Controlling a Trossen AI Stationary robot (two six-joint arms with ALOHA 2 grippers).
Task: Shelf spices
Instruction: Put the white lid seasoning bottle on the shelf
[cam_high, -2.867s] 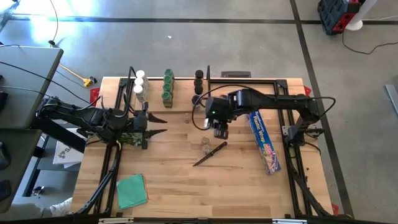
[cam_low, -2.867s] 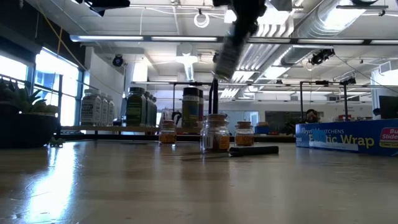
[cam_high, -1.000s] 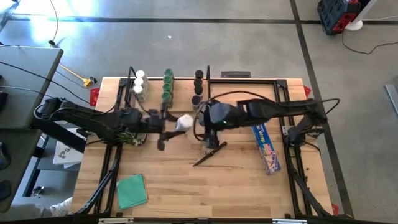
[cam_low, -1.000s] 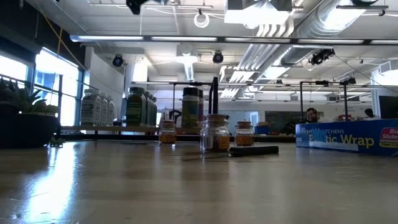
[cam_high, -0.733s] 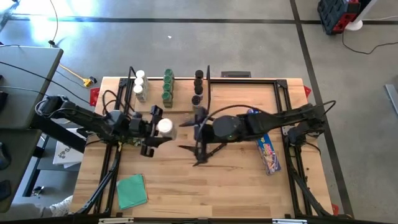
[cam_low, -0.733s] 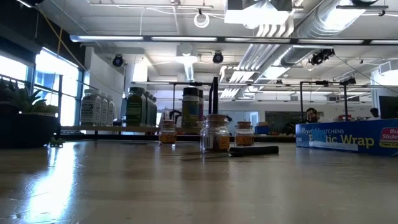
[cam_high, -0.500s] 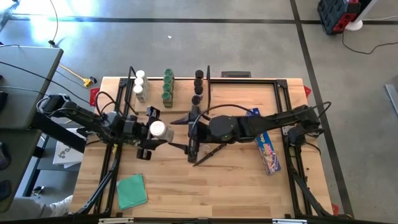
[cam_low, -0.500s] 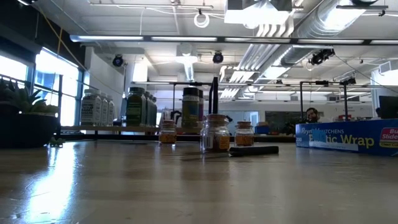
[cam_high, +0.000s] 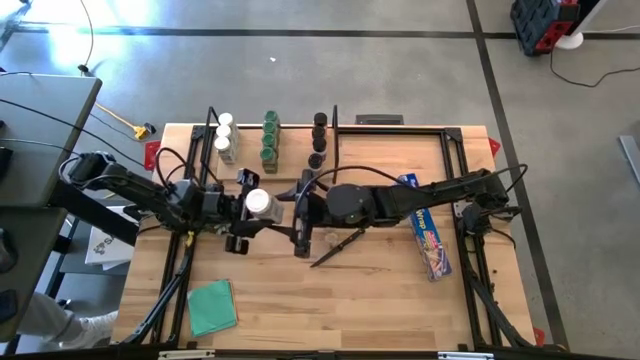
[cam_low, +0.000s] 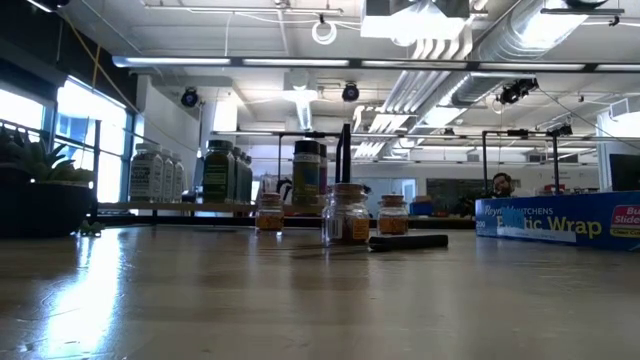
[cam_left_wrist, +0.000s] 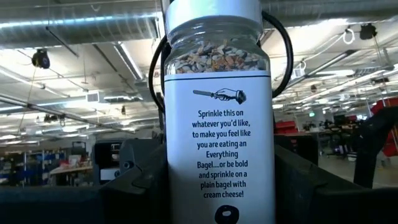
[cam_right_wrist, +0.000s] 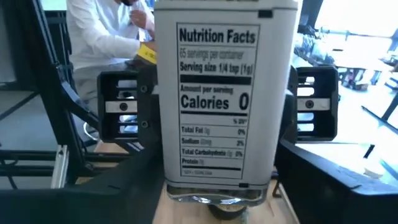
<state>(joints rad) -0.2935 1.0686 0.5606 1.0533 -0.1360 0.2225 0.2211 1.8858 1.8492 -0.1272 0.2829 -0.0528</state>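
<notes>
A spice jar (cam_high: 257, 203) with a white cap and a white label hangs above the table's left middle, with my left gripper (cam_high: 253, 209) shut on it. My right gripper (cam_high: 298, 212) faces it from the right, open. In the right wrist view the right fingers (cam_right_wrist: 118, 193) stand on either side of the jar (cam_right_wrist: 224, 106); I cannot tell whether they touch it. The shelf (cam_high: 270, 150) at the far edge bears white-, green- and black-capped jars (cam_high: 269, 138). Three small jars (cam_low: 346, 215) stand on the table. My left gripper pinches the jar's lower body (cam_left_wrist: 177, 186) between its two fingers, one on each side of the label. The fingers come from the table's left, slanting upward. The jar stands upright in the hold, cap up, lifted clear of the table.
A dark-handled knife (cam_high: 335, 247) lies under my right arm. A long blue wrap box (cam_high: 428, 232) lies at the right, a green cloth (cam_high: 211, 305) at the near left. A person in white (cam_right_wrist: 106, 37) shows beyond the table's left side.
My left gripper has risen with the jar and tipped upward, so the jar has gone from slanted to upright. My right gripper, open, has tipped up toward level and followed toward the left, closing in on the jar.
</notes>
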